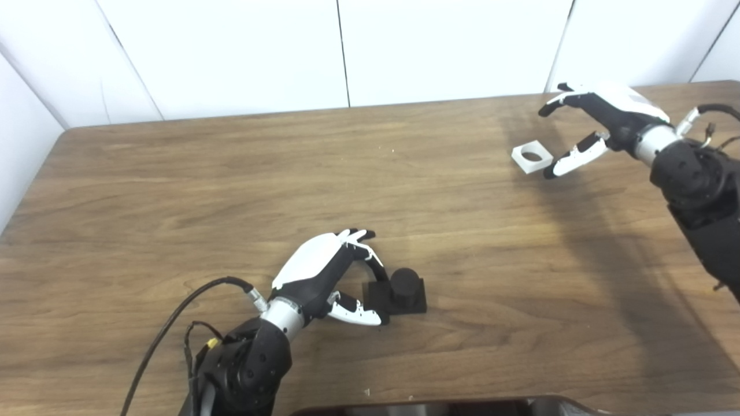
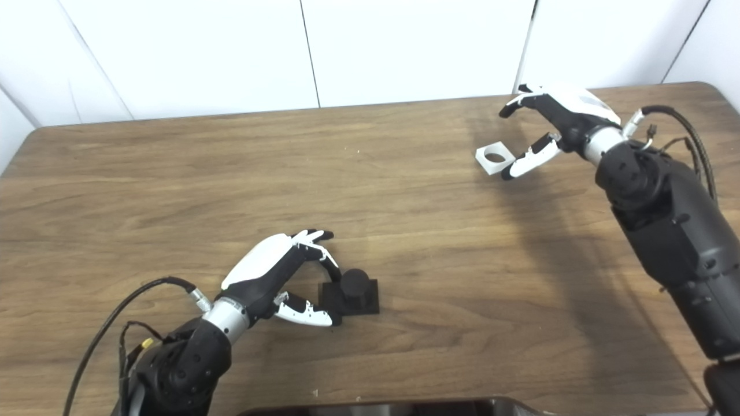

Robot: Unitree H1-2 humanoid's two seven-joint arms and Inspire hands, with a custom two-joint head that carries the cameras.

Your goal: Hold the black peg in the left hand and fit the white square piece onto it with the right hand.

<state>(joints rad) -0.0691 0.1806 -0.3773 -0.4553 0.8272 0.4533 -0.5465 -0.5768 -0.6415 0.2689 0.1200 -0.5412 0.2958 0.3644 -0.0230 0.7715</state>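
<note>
White wall panels are backing a brown wooden bench (image 1: 173, 190). Left hand (image 1: 324, 277) is lying beside the black peg (image 1: 403, 287), fingers apart and curling round its base, not yet clamped. White square piece (image 1: 532, 156) is resting flat far right; right hand (image 1: 601, 127) is hovering spread beside it, holding nothing. Advice: grip the peg's base, leaving the post clear; pinch the square's edges, keeping its hole unobstructed.

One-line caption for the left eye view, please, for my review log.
Left hand open at the black peg; right hand open beside the white square piece, both parts resting on the table.
</note>
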